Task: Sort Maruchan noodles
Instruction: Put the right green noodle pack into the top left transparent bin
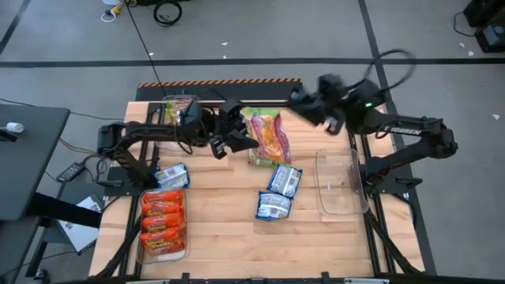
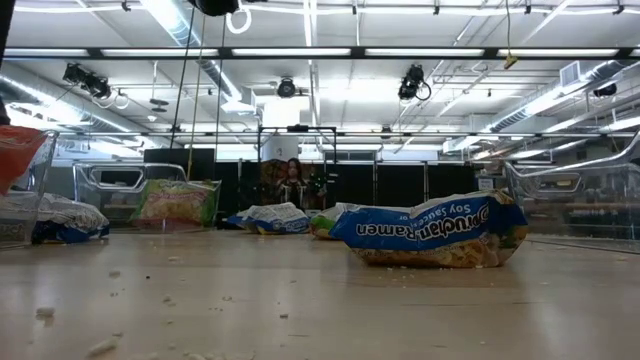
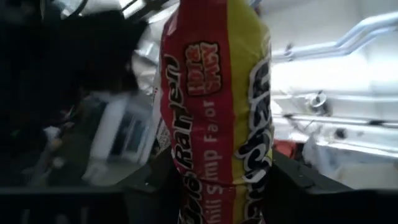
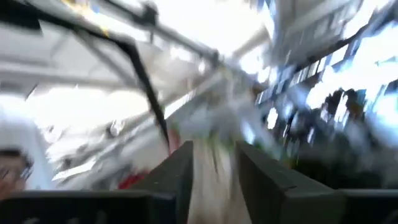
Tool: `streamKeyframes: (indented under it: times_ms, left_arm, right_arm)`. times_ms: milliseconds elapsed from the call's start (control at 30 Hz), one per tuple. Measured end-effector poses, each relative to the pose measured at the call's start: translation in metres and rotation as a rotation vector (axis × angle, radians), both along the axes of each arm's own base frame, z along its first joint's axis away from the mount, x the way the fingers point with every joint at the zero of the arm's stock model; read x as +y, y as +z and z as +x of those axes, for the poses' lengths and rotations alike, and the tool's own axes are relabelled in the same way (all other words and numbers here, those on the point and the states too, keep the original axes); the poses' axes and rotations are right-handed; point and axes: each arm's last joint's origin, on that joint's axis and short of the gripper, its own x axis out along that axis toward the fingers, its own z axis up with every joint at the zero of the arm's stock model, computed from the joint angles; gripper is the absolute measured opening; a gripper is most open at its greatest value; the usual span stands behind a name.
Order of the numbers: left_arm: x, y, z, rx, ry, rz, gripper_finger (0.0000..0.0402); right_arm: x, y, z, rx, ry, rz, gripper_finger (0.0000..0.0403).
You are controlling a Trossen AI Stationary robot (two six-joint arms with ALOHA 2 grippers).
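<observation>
Green-pink-yellow packet (image 1: 267,136) held up at table's twelve o'clock, my left gripper (image 3: 211,186) clamped on its end. Right gripper (image 1: 312,106), at two o'clock, aperture unclear. Risk I see: thin edge-grip, slippery wrapper drops short of bin.

"Ramen", seemingly "Soy Sauce", on blue packet (image 2: 432,232)

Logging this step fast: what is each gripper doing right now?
Left gripper: closed on a red-and-yellow plastic ramen packet.
Right gripper: fingers apart, nothing visibly between them; raised at the table's far side.
</observation>
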Motion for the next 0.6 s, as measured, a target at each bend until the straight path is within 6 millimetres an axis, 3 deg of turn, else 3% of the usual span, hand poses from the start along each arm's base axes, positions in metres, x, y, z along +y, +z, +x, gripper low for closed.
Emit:
streamKeyframes:
  times_ms: [167,367,467,600]
  left_arm:
    - [0.027,0.026,-0.028,0.139,0.134,0.13,0.0173]
    - [0.056,0.044,-0.088,0.572,0.42,0.361,0.0167]
    - [0.062,0.038,-0.121,0.873,0.608,0.504,0.0167]
    - [0.069,0.014,-0.154,1.326,0.765,0.664,0.0166]
  right_arm:
    - [-0.004,0.024,-0.036,-0.171,-0.148,-0.052,0.0158]
    - [0.0,0.033,-0.065,-0.174,-0.2,-0.113,0.0159]
    - [0.001,0.028,-0.068,-0.081,-0.225,-0.136,0.0158]
    - [-0.001,0.02,-0.066,0.019,-0.268,-0.151,0.0158]
